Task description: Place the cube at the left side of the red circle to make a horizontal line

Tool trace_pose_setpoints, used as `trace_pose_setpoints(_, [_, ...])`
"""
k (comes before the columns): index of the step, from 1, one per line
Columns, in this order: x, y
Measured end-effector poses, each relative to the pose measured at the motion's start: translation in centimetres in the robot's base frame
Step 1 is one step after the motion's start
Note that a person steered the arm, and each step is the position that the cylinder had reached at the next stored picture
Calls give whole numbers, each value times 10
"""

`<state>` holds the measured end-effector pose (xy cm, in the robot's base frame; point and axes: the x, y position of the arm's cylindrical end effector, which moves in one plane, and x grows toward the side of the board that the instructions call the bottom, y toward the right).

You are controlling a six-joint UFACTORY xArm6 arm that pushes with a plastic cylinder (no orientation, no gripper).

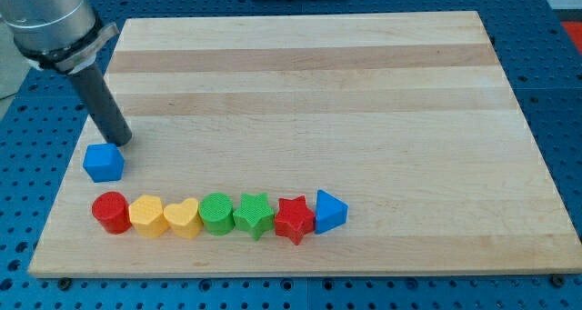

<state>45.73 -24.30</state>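
Note:
A blue cube (pixel 104 162) sits near the board's left edge, just above the red circle (pixel 111 211). The red circle is the left end of a horizontal row along the view's bottom: a yellow block (pixel 147 215), a yellow heart (pixel 183 218), a green circle (pixel 216 213), a green star (pixel 254 214), a red star (pixel 294 219) and a blue triangle (pixel 329 211). My tip (pixel 121 143) rests on the board at the cube's upper right corner, touching or nearly touching it. The rod slants up to the view's left.
The wooden board (pixel 309 83) lies on a blue perforated table. The arm's grey body (pixel 50 19) fills the view's top left corner. The board's left edge runs close to the cube and the red circle.

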Motion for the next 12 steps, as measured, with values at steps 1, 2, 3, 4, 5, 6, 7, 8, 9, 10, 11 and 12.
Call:
trace_pose_setpoints(1, [29, 0])
trace_pose_setpoints(2, [47, 0])
trace_pose_setpoints(3, [46, 0])
trace_pose_setpoints(4, [42, -9])
trace_pose_setpoints(5, [43, -31])
trace_pose_setpoints(6, [45, -38])
trace_pose_setpoints(7, [40, -38])
trace_pose_setpoints(8, [48, -34])
trace_pose_setpoints(9, [60, -34])
trace_pose_setpoints(10, [73, -34])
trace_pose_setpoints(11, [77, -34])
trace_pose_setpoints(12, [77, -34])
